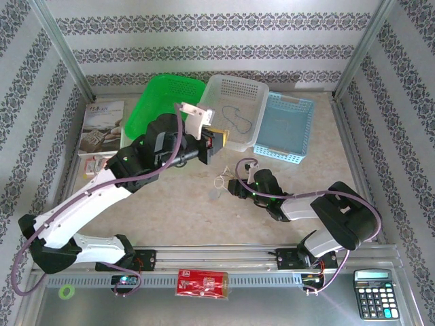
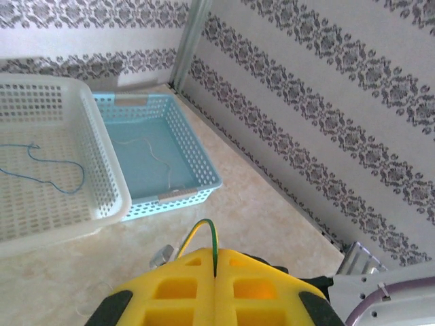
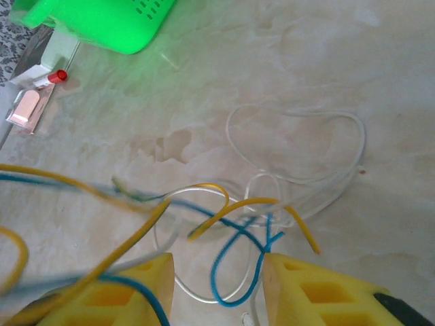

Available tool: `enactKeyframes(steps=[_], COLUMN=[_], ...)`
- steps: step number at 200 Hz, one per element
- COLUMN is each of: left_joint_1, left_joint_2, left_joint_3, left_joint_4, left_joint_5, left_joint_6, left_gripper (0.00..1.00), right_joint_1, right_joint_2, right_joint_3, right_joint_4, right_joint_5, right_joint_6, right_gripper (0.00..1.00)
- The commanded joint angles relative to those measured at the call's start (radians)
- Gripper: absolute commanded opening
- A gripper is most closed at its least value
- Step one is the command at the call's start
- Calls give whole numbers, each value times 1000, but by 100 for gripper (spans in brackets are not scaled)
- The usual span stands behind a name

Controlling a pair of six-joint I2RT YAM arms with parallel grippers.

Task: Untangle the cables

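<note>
Left pincer (image 2: pixel 214 261): fingers pressed together, clamped on the yellow cable (image 2: pixel 196 236), which comes out of the seam between them. It is held up off the desk (image 3: pixel 340 54), near the white basket (image 2: pixel 102 146). This is probably to draw that strand taut and lift it away from the rest.

Right pincer (image 3: pixel 217 272): fingers apart, low over the tangle (image 3: pixel 245 210) of yellow, blue and white strands lying on the desk, with a blue loop between the fingers. It appears set to pin or take one strand while the other arm pulls; nothing is gripped yet.

Sorted items: one blue cable (image 2: pixel 58 187) lies in the white basket and one white cable (image 2: pixel 160 159) lies in the blue basket (image 2: pixel 194 146). This suggests each basket takes the strands freed so far. The green basket (image 3: pixel 115 20) stands beyond the tangle; its contents cannot be determined.

Finding: task partly done, with the remaining knot on the desk between the arms
</note>
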Motion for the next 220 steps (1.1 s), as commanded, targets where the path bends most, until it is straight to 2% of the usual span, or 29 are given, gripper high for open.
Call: enactKeyframes(steps=[1,31,72,101,143,176,194,220], left_joint_1=[24,35,56,58,57,57,58,57], left_joint_2=[-27,-39,-48,-41,-35,-31,-28,-23], left_joint_3=[37,38,23,13,-8,-15,-19,-22], left_joint_4=[-39,-47,-50,-38,-19,-8,-1,8], left_joint_5=[-1,-13,-7,13,35,47,50,60], left_joint_6=[26,39,38,28,12,4,0,-11], left_gripper=[0,0,0,0,0,0,0,0], right_joint_1=[9,5,2,21,66,83,92,122], right_joint_2=[14,12,-55,-185,-459,-631,-644,-578], right_joint_3=[-14,-17,-25,-26,-30,-6,53,148], right_joint_4=[45,45,29,-61,-284,-375,-379,-363], right_joint_5=[28,25,-10,-14,61,96,87,64], right_joint_6=[15,28,36,12,-69,-120,-148,-195], right_gripper=[39,40,47,57,60,64,65,66])
